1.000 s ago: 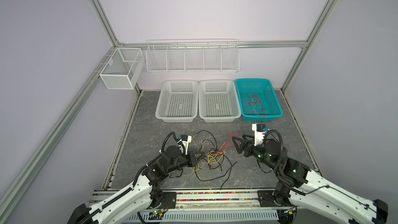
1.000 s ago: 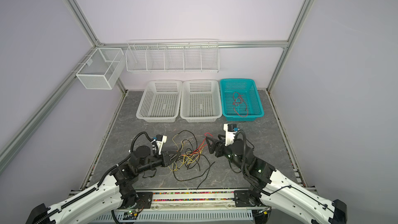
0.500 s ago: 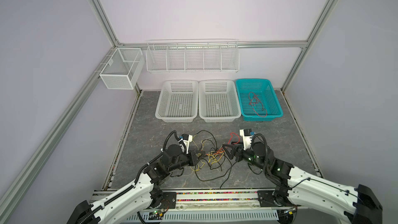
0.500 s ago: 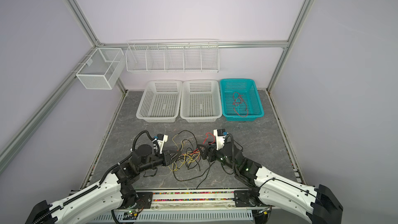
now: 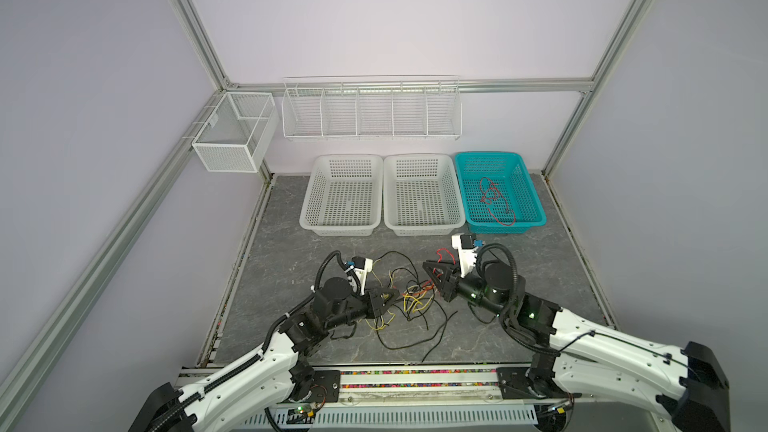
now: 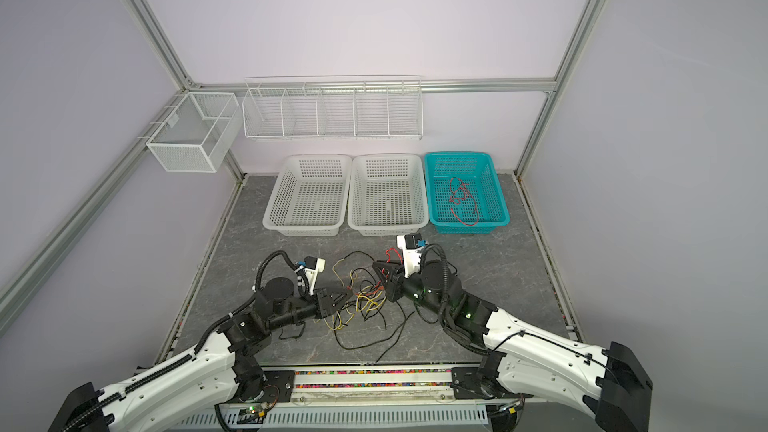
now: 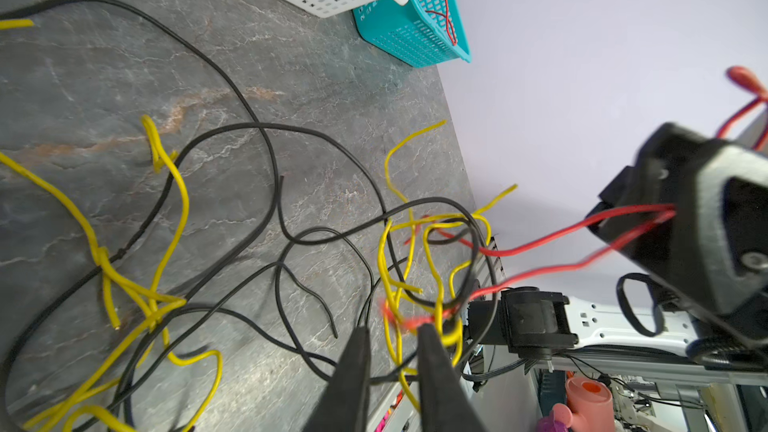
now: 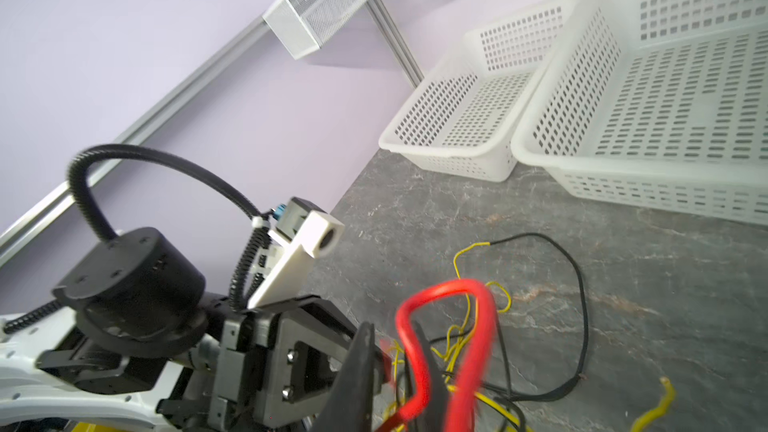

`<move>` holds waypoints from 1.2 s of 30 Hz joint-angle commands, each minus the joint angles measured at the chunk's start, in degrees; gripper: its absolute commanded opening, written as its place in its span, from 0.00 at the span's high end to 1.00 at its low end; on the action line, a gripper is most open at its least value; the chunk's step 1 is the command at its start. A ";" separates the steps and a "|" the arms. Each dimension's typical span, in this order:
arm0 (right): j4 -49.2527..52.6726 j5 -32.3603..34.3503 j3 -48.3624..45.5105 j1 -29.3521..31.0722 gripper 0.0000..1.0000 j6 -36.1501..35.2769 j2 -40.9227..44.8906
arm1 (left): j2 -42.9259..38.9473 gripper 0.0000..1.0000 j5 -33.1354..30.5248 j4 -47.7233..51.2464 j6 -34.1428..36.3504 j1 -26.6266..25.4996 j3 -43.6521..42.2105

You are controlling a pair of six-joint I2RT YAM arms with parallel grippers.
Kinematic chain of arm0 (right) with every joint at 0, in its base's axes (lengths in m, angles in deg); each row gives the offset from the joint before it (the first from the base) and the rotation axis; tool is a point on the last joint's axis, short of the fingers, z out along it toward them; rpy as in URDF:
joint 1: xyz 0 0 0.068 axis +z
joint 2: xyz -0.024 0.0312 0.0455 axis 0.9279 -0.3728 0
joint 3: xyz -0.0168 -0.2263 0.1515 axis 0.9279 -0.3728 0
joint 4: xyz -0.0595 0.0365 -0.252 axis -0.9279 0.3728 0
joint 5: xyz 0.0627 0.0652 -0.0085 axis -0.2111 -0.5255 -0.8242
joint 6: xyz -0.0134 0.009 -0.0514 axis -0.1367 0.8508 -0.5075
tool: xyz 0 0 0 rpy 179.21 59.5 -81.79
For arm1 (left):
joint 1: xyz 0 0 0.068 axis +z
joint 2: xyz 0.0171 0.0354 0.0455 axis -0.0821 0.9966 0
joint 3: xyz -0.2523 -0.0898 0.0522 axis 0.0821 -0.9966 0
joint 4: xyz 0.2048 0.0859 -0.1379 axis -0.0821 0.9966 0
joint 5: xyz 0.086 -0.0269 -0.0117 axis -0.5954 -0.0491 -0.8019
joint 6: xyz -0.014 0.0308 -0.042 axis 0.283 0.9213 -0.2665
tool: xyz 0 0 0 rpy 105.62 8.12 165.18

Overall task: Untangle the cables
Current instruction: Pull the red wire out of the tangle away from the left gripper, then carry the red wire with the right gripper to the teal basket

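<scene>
The cables (image 5: 409,299) (image 6: 365,297) lie in a red, yellow and black tangle on the grey floor between my two grippers. My left gripper (image 5: 392,295) (image 7: 394,328) sits low at the tangle's left edge. Its jaws are open, and yellow and black strands (image 7: 401,284) cross just beyond the tips. My right gripper (image 5: 427,264) (image 8: 392,330) is raised at the tangle's right side, closing on a red cable (image 8: 482,326) that loops up past it. That red cable (image 7: 540,243) runs from the knot to the right jaws.
Two white baskets (image 5: 347,157) (image 5: 417,157) and a teal basket (image 5: 488,154) stand in a row at the back. The teal one holds another red cable (image 5: 496,201). Wire racks (image 5: 370,110) hang on the back wall, and a rail (image 5: 415,376) borders the front.
My right gripper came in from the right to the tangle and is closing on the red cable. My left gripper's jaws opened and stayed in place.
</scene>
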 commanded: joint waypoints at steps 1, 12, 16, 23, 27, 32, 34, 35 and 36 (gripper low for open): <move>5.03 1.84 3.70 0.23 0.86 -3.54 4.17 | -0.30 0.52 0.48 -0.20 0.09 0.22 -0.14; 17.23 3.36 10.12 0.19 0.94 -4.99 10.96 | 0.22 0.22 3.26 -3.35 -0.92 0.22 0.48; 16.99 3.41 9.95 0.16 0.94 -4.52 10.48 | 1.40 0.16 8.95 -13.45 -4.67 0.14 -0.03; 17.80 4.50 10.94 0.18 0.94 -3.61 8.27 | 3.43 0.09 16.38 -24.23 -8.89 -0.61 0.11; 18.85 5.94 12.07 0.27 0.94 -2.45 7.11 | 4.14 0.08 14.96 -20.56 -7.02 -1.78 0.56; 19.79 8.83 13.20 0.98 0.94 -0.63 5.39 | 5.95 0.10 13.93 -18.11 -6.17 -2.32 1.71; 19.20 9.90 13.49 1.90 0.94 -0.46 4.66 | 7.11 0.10 13.41 -16.77 -5.50 -2.82 2.69; 18.97 10.44 13.57 2.31 0.94 -0.42 4.39 | 7.65 0.10 13.05 -15.95 -5.09 -3.01 3.20; 18.92 11.05 13.73 2.91 0.94 -0.53 3.99 | 8.24 0.11 12.44 -14.98 -4.74 -3.18 3.75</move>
